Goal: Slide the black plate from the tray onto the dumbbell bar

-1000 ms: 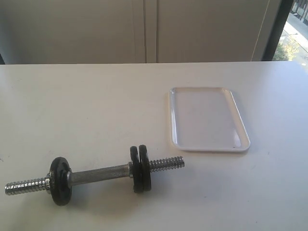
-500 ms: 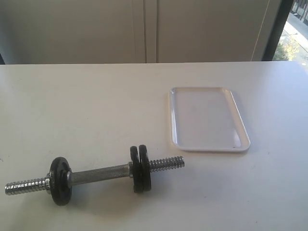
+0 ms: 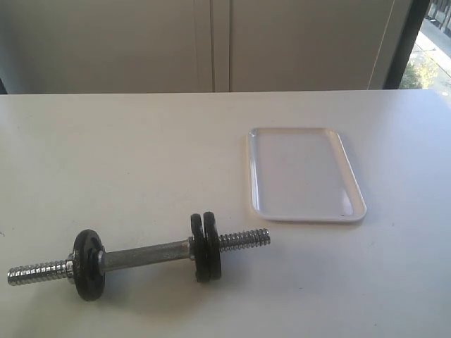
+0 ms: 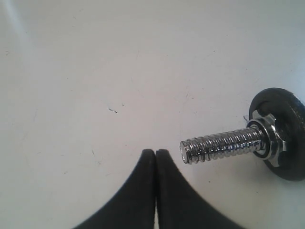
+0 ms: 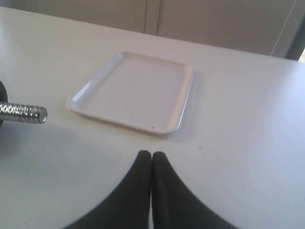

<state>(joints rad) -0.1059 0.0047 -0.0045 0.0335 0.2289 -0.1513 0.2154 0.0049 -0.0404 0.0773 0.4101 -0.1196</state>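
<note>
The dumbbell bar [image 3: 144,255] lies on the white table at the front left, with one black disc [image 3: 89,264] near its left end. Two black discs stand pressed together near its right end; the outer one is the black plate [image 3: 211,246]. The white tray [image 3: 303,172] at the right holds nothing. My left gripper [image 4: 156,151] is shut and empty, just beside the bar's threaded tip [image 4: 221,144]. My right gripper [image 5: 151,153] is shut and empty, a short way from the tray [image 5: 133,90]. Neither gripper shows in the exterior view.
The left wrist view shows a black disc [image 4: 286,143] with a nut behind the threaded end. The right wrist view catches the bar's other threaded tip [image 5: 24,113] beside the tray. A pale wall runs behind the table's far edge.
</note>
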